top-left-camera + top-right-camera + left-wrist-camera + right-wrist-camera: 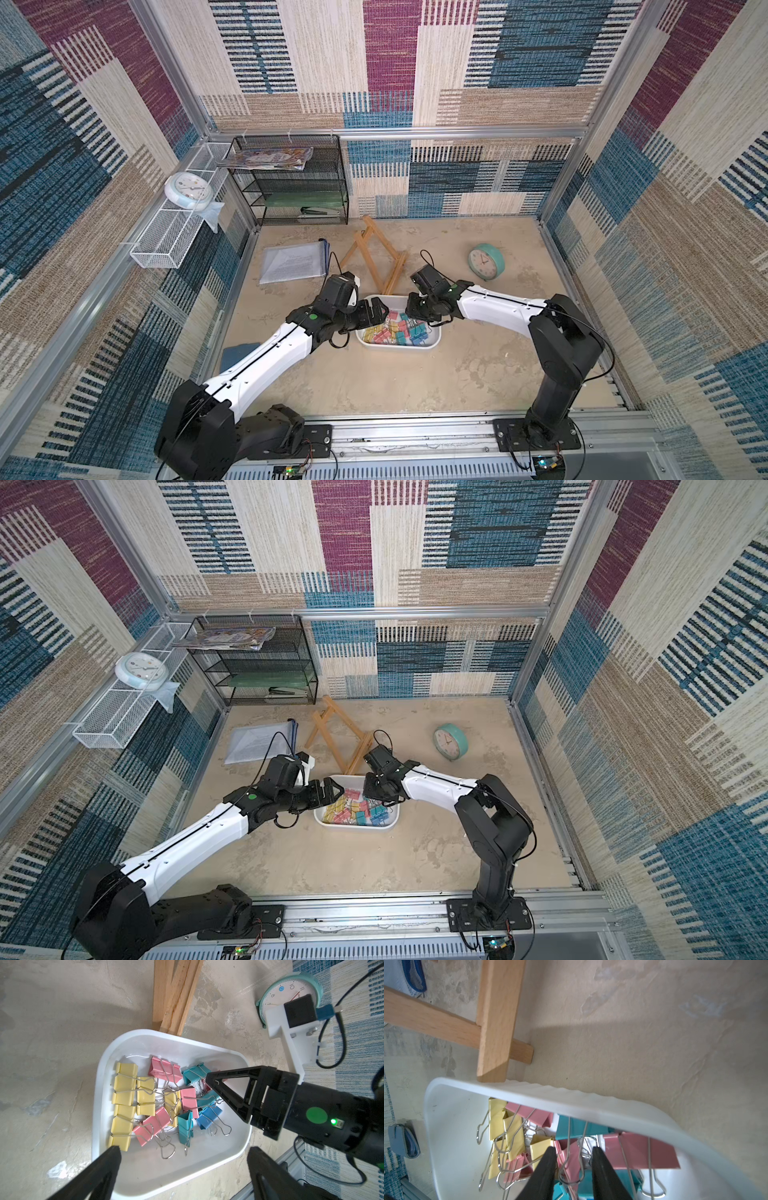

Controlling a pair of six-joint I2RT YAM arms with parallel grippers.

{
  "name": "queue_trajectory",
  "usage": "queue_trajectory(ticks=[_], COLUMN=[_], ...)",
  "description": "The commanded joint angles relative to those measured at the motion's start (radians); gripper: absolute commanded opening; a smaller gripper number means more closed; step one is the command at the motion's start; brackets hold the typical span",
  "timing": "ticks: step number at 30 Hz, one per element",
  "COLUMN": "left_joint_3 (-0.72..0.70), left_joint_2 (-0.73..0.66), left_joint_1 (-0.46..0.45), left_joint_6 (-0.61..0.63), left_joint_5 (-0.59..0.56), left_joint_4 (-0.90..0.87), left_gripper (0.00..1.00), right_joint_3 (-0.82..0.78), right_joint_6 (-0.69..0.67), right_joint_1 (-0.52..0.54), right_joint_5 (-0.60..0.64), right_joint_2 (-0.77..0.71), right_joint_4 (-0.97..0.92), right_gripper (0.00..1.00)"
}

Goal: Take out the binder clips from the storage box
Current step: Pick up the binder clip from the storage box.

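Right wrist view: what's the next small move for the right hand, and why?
Probably close the right hand. Its jaws stand apart, straddling a pink binder clip inside the storage box, so a squeeze should catch the clip before any lift.

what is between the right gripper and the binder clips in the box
Nothing visible does. The right gripper is down inside the storage box, past its rim, with its jaws either side of a pink clip. The left gripper hangs open above the box, apart from the right one.
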Motion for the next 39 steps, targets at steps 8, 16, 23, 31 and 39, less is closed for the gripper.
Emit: queue_trajectory(ticks=[8,16,23,31,39], left_joint_3=[0.010,0.018,0.022,0.022,0.024], left_joint_2=[0.001,0.000,0.002,0.003,-0.014], left_joint_1=[0.000,0.000,0.000,0.000,0.000], left_joint_6=[0.013,0.021,0.025,0.027,0.026], left_joint_5=[-0.034,-0.042,-0.048,-0.051,-0.059], left_joint_4=[-0.017,-0.037,-0.046,-0.057,-0.073], left_gripper=[1.00,1.00,1.00,1.00,1.00], right_joint_3=[0.001,-0.021,-0.029,-0.043,-0.064], right_joint_6=[0.040,0.085,0.120,0.154,0.185], right_joint_1=[0.002,0.006,0.009,0.009,0.009], right_joint_5=[0.002,-0.020,-0.041,-0.053,-0.003], right_joint_2=[-0.008,-0.006,-0.004,-0.008,-0.088], right_joint_4=[0.020,0.064,0.088,0.119,0.127], right_gripper=[0.23,0.12,0.18,0.12,0.00])
